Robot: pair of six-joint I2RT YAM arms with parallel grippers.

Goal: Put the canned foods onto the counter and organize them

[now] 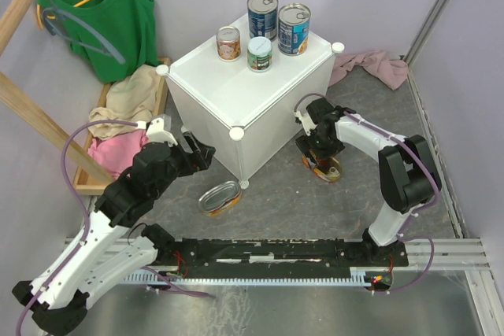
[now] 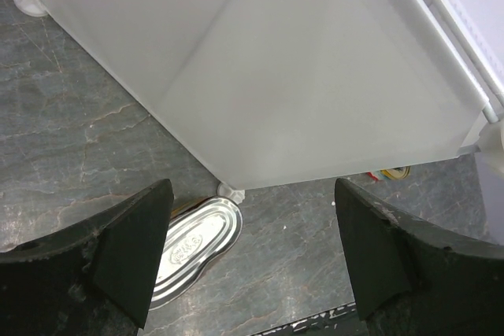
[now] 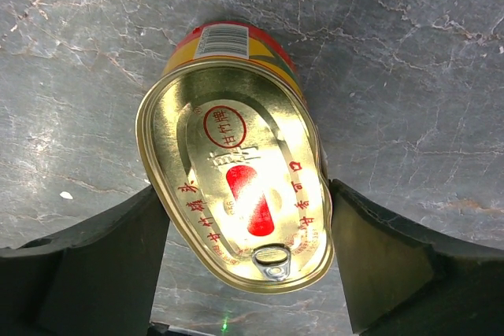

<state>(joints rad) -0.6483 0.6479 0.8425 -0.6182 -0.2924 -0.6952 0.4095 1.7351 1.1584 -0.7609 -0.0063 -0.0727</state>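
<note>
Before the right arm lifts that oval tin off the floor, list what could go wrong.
1. The right gripper flanks the tin near its pull-tab end, off-centre; lifted, it may pivot or slip out.
2. The tin lies close beside the counter; on the way up it could catch the wall or top edge.
3. Four cans crowd the counter's far corner; a careless placement might topple one.

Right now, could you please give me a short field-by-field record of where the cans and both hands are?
on counter: tall blue cans, orange-red can, green-white can
on floor: free oval tin at counter's front foot, gripped oval tin
left hand: open, empty
right hand: closed around gripped oval tin
</note>
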